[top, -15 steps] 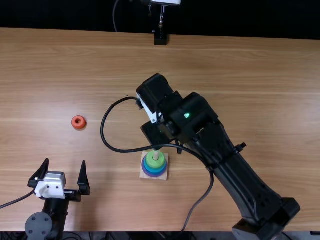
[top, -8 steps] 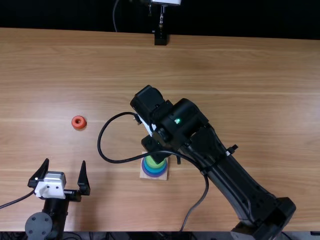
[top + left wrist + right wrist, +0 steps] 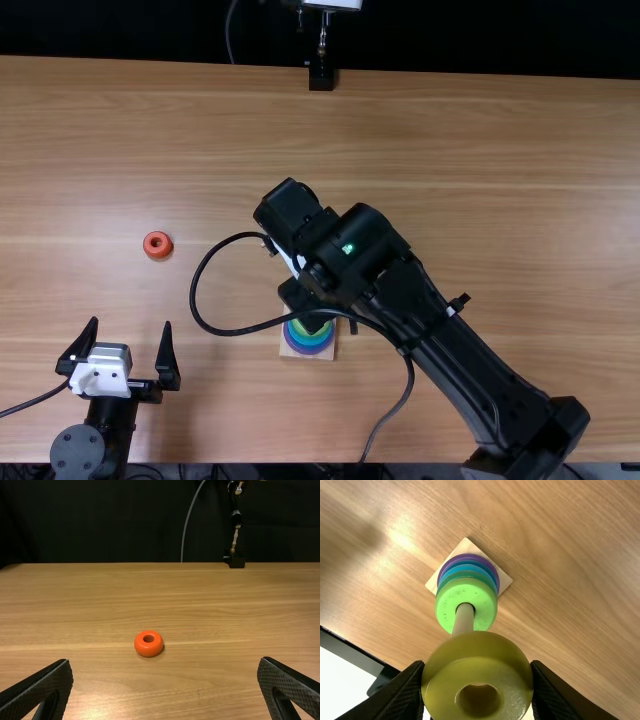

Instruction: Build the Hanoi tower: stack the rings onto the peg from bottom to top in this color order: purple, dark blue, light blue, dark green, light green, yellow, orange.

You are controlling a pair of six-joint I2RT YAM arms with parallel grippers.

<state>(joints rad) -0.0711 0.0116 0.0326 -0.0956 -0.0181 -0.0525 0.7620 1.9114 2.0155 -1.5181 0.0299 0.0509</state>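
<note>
Yellow ring [image 3: 480,652], pinched in the right gripper [image 3: 303,298], up by the peg's [image 3: 463,620] top end; threaded or not, I can't tell! Below it, light green [image 3: 472,592] tops dark green, light blue, dark blue and purple on the base [image 3: 504,580]. Over left, the left gripper [image 3: 131,323] stands wide, orange ring [image 3: 157,256] on the table [image 3: 450,130] beyond it.

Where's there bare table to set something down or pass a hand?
Widest: the wooden table between its far edge and the right arm, and to that arm's right. A smaller gap separates the orange ring from the left gripper. Crowded: around the stack, where the right gripper holds the yellow ring and a cable loops.
</note>
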